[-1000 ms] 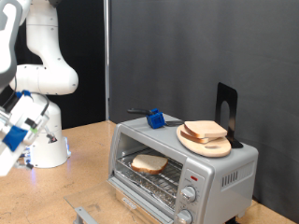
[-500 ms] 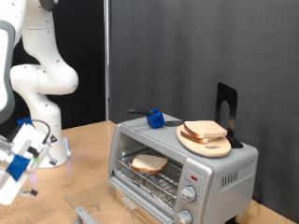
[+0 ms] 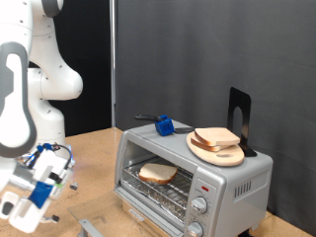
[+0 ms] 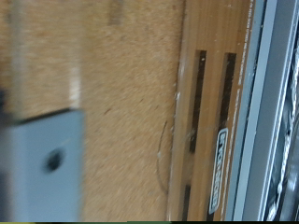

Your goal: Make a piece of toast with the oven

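Observation:
The silver toaster oven (image 3: 237, 183) stands on the wooden table at the exterior view's right. Its glass door hangs open. One piece of toast (image 3: 157, 174) lies on the wire rack inside. Two similar slices lie stacked on a round wooden plate (image 3: 230, 158) on top of the oven. My gripper (image 3: 32, 196) is low over the table at the exterior view's bottom left, well apart from the oven, and nothing shows in it. The wrist view is blurred and shows the wood table (image 4: 121, 93) and a silver edge (image 4: 271, 112), with no toast.
A blue object with a dark handle (image 3: 164, 125) and a black stand (image 3: 240, 114) sit on the oven's top. Two round knobs (image 3: 198, 206) are on the oven's front. A grey piece (image 3: 89, 228) lies at the bottom edge. A blurred grey block (image 4: 42, 163) fills the wrist view's corner.
The arm has swung down, and the gripper has moved lower and to the exterior view's right, closer to the table. The toast, plate and oven have not moved.

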Controlling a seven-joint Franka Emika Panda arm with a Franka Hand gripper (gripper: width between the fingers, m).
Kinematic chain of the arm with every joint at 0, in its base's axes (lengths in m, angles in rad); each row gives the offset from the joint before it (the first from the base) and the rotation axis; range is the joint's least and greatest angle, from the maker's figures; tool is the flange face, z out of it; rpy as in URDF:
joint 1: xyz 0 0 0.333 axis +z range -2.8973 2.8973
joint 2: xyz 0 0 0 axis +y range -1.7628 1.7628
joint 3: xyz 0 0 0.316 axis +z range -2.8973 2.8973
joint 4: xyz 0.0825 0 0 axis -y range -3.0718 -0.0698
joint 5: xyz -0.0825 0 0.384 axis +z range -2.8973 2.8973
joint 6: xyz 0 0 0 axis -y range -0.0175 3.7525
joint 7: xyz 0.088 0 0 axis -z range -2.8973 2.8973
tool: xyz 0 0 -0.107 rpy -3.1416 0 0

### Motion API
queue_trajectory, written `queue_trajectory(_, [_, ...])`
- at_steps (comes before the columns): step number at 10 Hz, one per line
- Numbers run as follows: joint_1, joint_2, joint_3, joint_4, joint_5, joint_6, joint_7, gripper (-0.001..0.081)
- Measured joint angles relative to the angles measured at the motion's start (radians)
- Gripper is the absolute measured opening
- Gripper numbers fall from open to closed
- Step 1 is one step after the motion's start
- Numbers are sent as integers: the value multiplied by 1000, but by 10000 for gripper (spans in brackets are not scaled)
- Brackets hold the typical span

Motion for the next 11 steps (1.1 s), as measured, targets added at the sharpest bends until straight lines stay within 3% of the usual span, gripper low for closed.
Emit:
queue_trajectory(5, [31, 11, 69, -28, 55, 20, -7, 808])
queue_trajectory(7, [13, -16, 63, -24, 49, -98, -7, 808])
queue_trajectory(9, [-28, -64, 53, -21, 42, -274, -7, 808])
queue_trajectory(11, [-34, -118, 55, -26, 52, -376, -7, 808])
